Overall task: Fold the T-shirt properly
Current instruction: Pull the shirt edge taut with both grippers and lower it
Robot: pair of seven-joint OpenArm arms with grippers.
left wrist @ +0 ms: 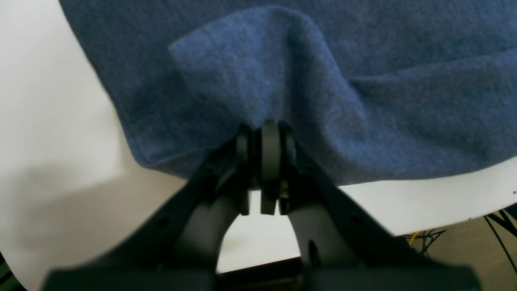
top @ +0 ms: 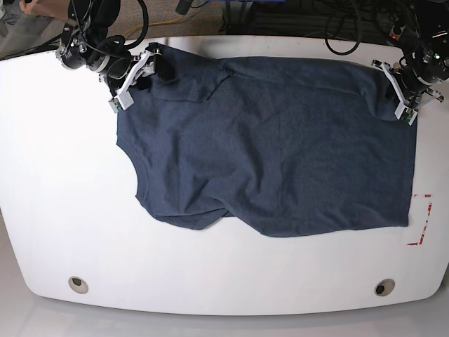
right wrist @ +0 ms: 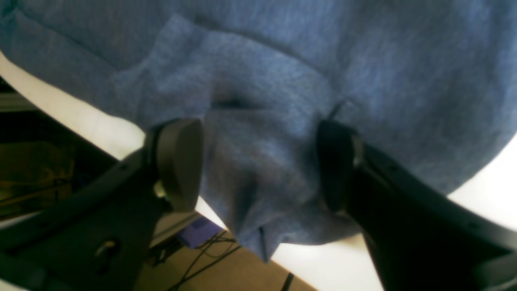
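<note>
In the left wrist view, the left claw (left wrist: 270, 139) is clamped shut on a raised pinch of the T-shirt (left wrist: 363, 81), close to the cloth's edge over the white table (left wrist: 48, 121). That bite looks shallow, so a hard pull may let it slip free.

In the right wrist view, the right claw (right wrist: 258, 161) stands open, its pads either side of a bunched corner hanging past the table's edge. It may close on extra layers.

In the base view, the T-shirt lies spread across the table's far half; uneven lifting would skew the fold.
</note>
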